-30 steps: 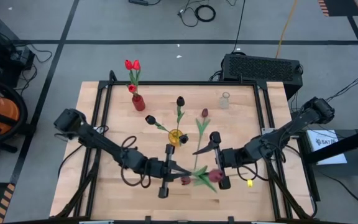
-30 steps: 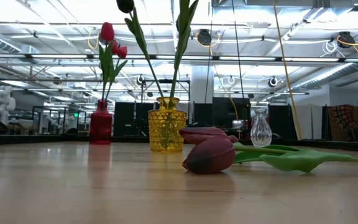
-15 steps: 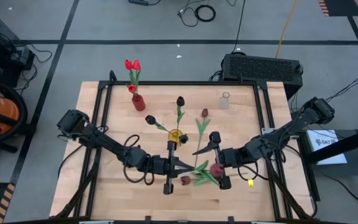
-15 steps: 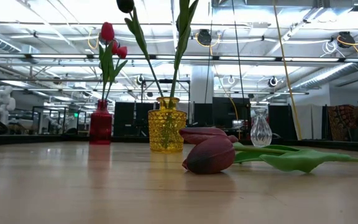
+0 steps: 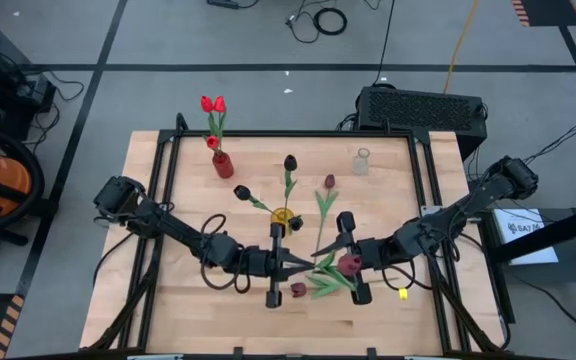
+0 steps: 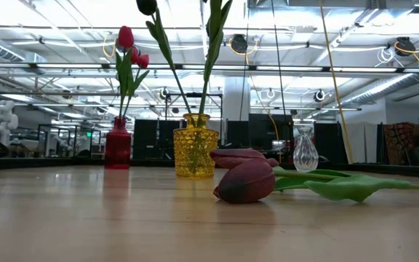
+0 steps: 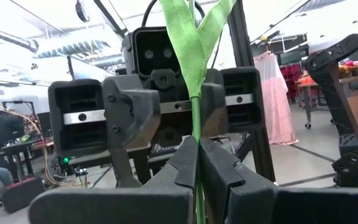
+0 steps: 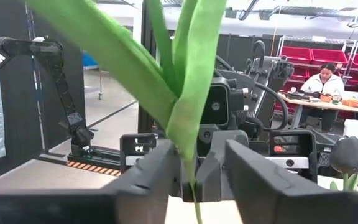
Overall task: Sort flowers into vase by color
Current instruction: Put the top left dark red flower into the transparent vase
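Observation:
A maroon-headed tulip (image 5: 329, 181) stands upright above the table's near middle, its stem (image 7: 196, 124) in my shut left gripper (image 5: 305, 263). My right gripper (image 5: 326, 260) faces it from the right, open, its fingers (image 8: 157, 171) on either side of the stem and leaf base (image 8: 187, 155). A red vase (image 5: 223, 165) holds red tulips (image 5: 213, 104). A yellow vase (image 5: 285, 220) holds two black tulips (image 5: 290, 161). Two maroon tulips (image 6: 244, 180) lie flat on the table, one near the front and one with its head farther back. My left gripper pinches the tulip's thin stem (image 7: 196, 158) between its two fingers, just below where the leaves split off. The fingers reach roughly level from the table's left and lie across the stem. The flower stands upright, lifted clear of the table.
An empty clear glass vase (image 5: 362, 162) stands at the back right. Green leaves (image 6: 340, 188) of the lying tulips spread over the table's near right. People sit in the room beyond the table (image 8: 328, 84).
My left gripper has edged toward the right gripper, carrying the upright tulip with it. My right gripper has stayed in place while its fingers have drawn closer together around the stem.

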Controlling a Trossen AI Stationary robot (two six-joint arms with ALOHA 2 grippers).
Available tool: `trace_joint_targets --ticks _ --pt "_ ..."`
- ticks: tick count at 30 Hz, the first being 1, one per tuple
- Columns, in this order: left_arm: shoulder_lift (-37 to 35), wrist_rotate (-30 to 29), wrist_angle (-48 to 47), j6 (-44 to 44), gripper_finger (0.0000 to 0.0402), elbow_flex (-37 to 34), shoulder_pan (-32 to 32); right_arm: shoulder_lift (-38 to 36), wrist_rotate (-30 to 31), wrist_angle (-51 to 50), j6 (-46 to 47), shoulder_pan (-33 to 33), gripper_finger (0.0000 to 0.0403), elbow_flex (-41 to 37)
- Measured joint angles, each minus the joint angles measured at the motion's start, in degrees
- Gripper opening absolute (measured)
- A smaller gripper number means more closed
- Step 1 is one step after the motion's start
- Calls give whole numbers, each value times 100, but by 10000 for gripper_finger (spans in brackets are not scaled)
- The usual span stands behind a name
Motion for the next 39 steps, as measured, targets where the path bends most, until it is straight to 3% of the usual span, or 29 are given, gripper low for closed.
trace_joint_targets --ticks 11,18,24,31,35,39 --pt "0 -35 -33 -2 13 -4 4 -2 -11 -114 -130 0 8 0" --pt "-4 -474 -248 -3 47 -7 -48 -134 24 -405 -54 -3 15 0" --pt "-4 -860 -448 -61 81 -7 -166 -602 30 -1380 351 26 4 0" --pt "-4 -1158 -1196 -160 83 -7 -182 -1125 83 -2693 903 52 6 2" --pt "-4 -1159 -1226 -243 83 -7 -184 -1296 645 -3414 1059 50 7 2" --pt "-4 -1005 -1547 -677 83 -7 -144 -1340 1687 -4210 1107 13 7 2"
